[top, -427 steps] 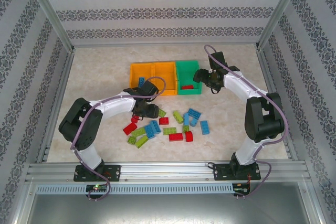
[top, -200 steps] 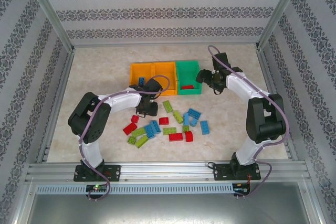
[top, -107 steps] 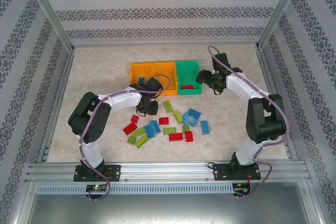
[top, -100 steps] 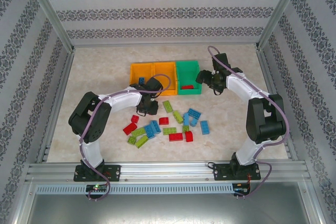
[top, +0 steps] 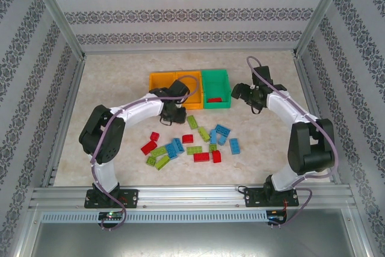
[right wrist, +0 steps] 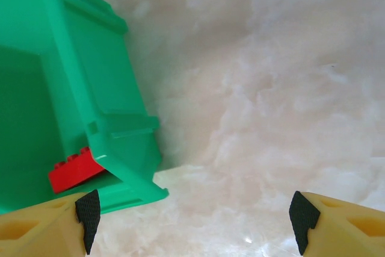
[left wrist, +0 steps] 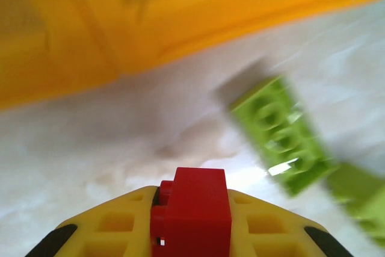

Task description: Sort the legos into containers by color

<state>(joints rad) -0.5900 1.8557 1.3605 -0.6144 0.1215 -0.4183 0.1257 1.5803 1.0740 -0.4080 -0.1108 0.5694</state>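
Left claw [top: 171,114] is seen at centre of the top view, just below the middle orange bin [top: 187,80], and is clamped shut on a red lego [left wrist: 192,209]. In the left wrist view the red lego is pinched between the yellow left fingers [left wrist: 114,230] at bottom centre, with one end poking toward the top of the frame. Its long axis cannot be told, as most of it is hidden.

A lime lego [left wrist: 280,133] is lying flat on the counter [top: 120,88] at right of that view. It is blurred, hollow underside up, long axis running upper left to lower right.

Three bins are set in a row at upper centre of the top view: left orange bin [top: 157,80], middle orange bin, green bin [top: 215,82]. They are touching side by side, long sides running up the frame.

A second red lego [top: 214,99] is lying in the green bin at its lower end, long axis left to right in the top view.

Loose legos [top: 194,150] in red, blue and lime are scattered at lower centre, pointing every way.

Right claw [top: 242,92] is held just right of the green bin. It is spread wide, nothing between the right fingers [right wrist: 36,230], bare counter under the gap.
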